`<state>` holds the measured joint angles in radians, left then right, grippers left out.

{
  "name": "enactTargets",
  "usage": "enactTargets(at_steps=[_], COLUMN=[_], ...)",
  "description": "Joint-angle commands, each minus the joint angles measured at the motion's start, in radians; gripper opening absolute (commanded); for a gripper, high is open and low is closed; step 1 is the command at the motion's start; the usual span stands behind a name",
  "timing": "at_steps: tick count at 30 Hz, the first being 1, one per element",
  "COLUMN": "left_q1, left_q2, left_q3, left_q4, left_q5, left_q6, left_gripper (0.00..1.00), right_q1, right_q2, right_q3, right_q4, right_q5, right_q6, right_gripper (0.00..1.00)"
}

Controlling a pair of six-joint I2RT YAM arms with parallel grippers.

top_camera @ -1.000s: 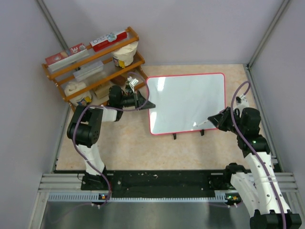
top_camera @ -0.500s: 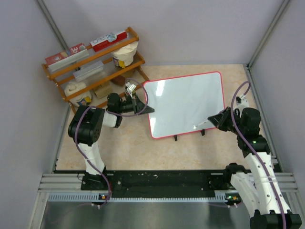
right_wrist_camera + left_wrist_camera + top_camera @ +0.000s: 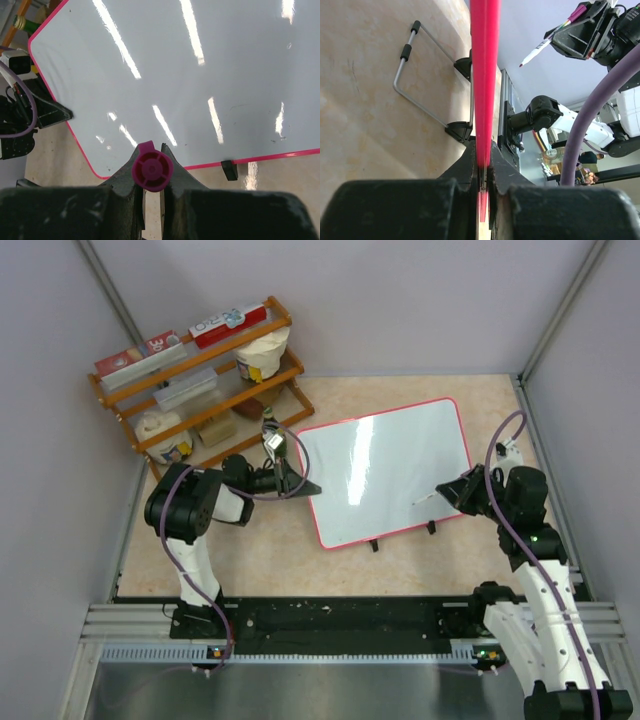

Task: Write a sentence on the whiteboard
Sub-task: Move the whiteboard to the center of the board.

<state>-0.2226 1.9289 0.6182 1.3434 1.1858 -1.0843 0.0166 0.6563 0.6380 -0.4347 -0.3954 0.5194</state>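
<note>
Your left gripper (image 3: 482, 172) was pinched tight on the red-pink frame (image 3: 485, 60) at the left edge of the whiteboard (image 3: 390, 475). Within the last second it had drawn that edge back toward its own side, swinging the board out of square with the table (image 3: 260, 560). The left end now lay nearer the arms and the right end farther off. Your right gripper (image 3: 452, 490) had kept its place over the board's near right corner, jaws pressed together on a pink-capped marker (image 3: 152, 170). The marker's tip hung over the white surface, and whether it touched could not be told. No writing could be read on the board. By the look of it the sentence had yet to begin, and the slanted board would probably need to settle before the pen went down.
</note>
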Motion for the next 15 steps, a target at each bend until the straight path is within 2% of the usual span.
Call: enactTargets(at_steps=[1, 3, 5, 8, 9, 11, 12, 15], left_q1=[-0.012, -0.012, -0.012, -0.015, -0.018, -0.030, -0.032, -0.034], left_q2=[-0.007, -0.018, -0.048, -0.158, -0.203, -0.275, -0.301, -0.335], left_q3=[-0.070, -0.080, -0.080, -0.066, -0.049, 0.001, 0.017, 0.035], left_q4=[0.318, 0.280, 0.162, -0.227, -0.412, -0.687, -0.772, -0.848], left_q5=[0.130, 0.123, 0.103, 0.037, 0.002, -0.073, -0.099, -0.129], left_q6=[-0.033, 0.004, 0.085, 0.355, 0.474, 0.648, 0.693, 0.738], left_gripper=[0.00, 0.00, 0.00, 0.00, 0.00, 0.04, 0.06, 0.17], right_q1=[-0.012, -0.012, -0.012, -0.012, -0.012, -0.012, -0.012, -0.012], right_q2=[-0.021, -0.023, -0.024, -0.027, -0.029, -0.032, -0.030, -0.026], right_q3=[0.051, 0.048, 0.045, 0.043, 0.043, 0.040, 0.038, 0.035], right_q4=[0.034, 0.033, 0.034, 0.033, 0.030, 0.030, 0.030, 0.031], right_q5=[-0.016, -0.016, -0.017, -0.016, -0.014, -0.013, -0.013, -0.011], right_q6=[0.005, 0.007, 0.008, 0.007, 0.007, 0.005, 0.007, 0.007], right_gripper=[0.00, 0.00, 0.00, 0.00, 0.00, 0.00, 0.00, 0.00])
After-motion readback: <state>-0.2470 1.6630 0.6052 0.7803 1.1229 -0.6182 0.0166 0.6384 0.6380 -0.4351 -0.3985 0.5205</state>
